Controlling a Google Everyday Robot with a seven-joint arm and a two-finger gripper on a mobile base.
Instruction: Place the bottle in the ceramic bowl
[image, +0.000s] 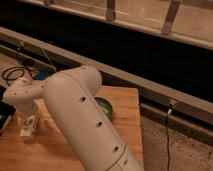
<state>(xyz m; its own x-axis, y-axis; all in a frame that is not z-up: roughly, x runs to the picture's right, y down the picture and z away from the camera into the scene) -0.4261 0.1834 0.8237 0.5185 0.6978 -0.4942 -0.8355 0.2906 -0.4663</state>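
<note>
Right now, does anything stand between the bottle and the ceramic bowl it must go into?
No loose object shows. The hand is at the table's left, but the bottle is not discernible, so the way between can't be confirmed clear; the robot's own arm crosses the view, hiding the table before the ceramic bowl.

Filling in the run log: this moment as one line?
end effector: low, left side of table | ceramic bowl: on table, partly hidden by arm | bottle: not discernible
</note>
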